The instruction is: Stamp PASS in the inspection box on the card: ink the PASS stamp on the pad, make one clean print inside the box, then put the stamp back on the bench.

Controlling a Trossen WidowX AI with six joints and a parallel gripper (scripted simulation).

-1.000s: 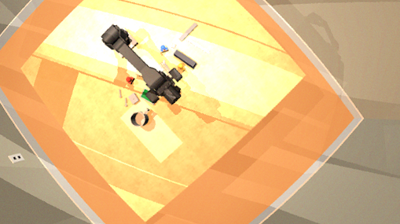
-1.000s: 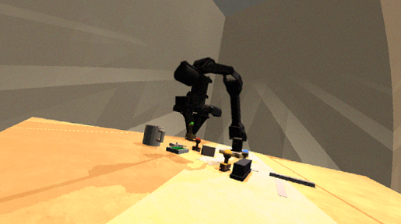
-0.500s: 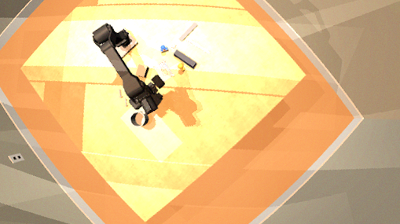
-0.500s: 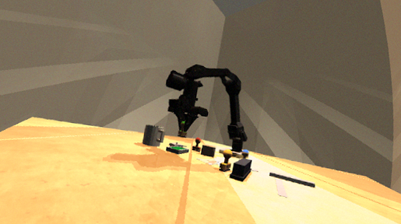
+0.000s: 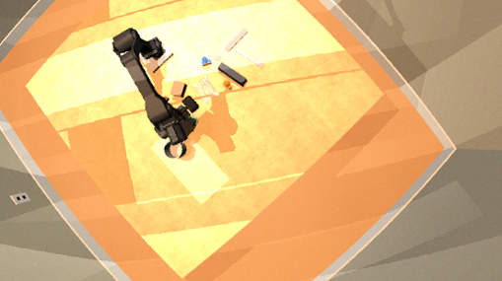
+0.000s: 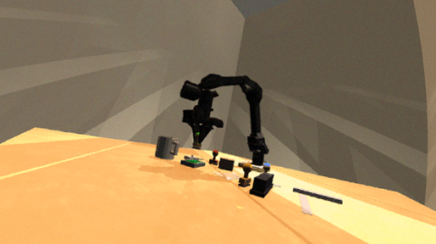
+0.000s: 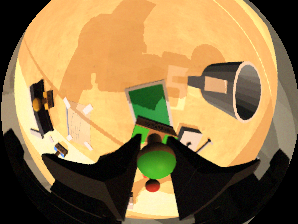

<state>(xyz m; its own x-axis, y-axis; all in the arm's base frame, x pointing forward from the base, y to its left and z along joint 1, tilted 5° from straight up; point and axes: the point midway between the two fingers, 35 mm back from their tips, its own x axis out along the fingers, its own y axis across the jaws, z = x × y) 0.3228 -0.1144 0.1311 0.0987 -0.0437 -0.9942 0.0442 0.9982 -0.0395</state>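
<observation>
1. Counter (image 5: 282,146) (image 6: 103,209) (image 7: 50,60), with stamp work under way; inking probably the step in hand.
2. Pincer (image 5: 192,123) (image 6: 197,144) (image 7: 153,139): closed on the green-knobbed stamp (image 6: 197,134) (image 7: 156,165), presumably the PASS one. Grips near the neck, under the round knob; holds it roughly upright.
3. Position of stamp: in the air above the green ink pad (image 5: 193,120) (image 6: 192,163) (image 7: 149,102), apart from it in the exterior view. Shows no wording at this scale.
4. Likely handling: light, stiff and hardly fragile. Smooth, rounded knob, perhaps slippery if pinched on its curve; better taken at the narrow neck, with the block below left free to meet pad and card squarely.
5. Next move, by judgement: lower straight onto the pad, press gently, lift without sliding. Beware of a tilt in the grip, leading to uneven ink.
6. Card (image 5: 205,87) (image 6: 228,176) (image 7: 77,125): flat, off to one side of the pad. Calls later for one square, steady press inside the box; too small to judge for any print.
7. Nearby: grey mug (image 5: 166,152) (image 6: 165,148) (image 7: 215,72), beside the pad, and red-knobbed stamp (image 5: 166,98) (image 6: 215,153) (image 7: 153,185). Best kept clear of both.
</observation>
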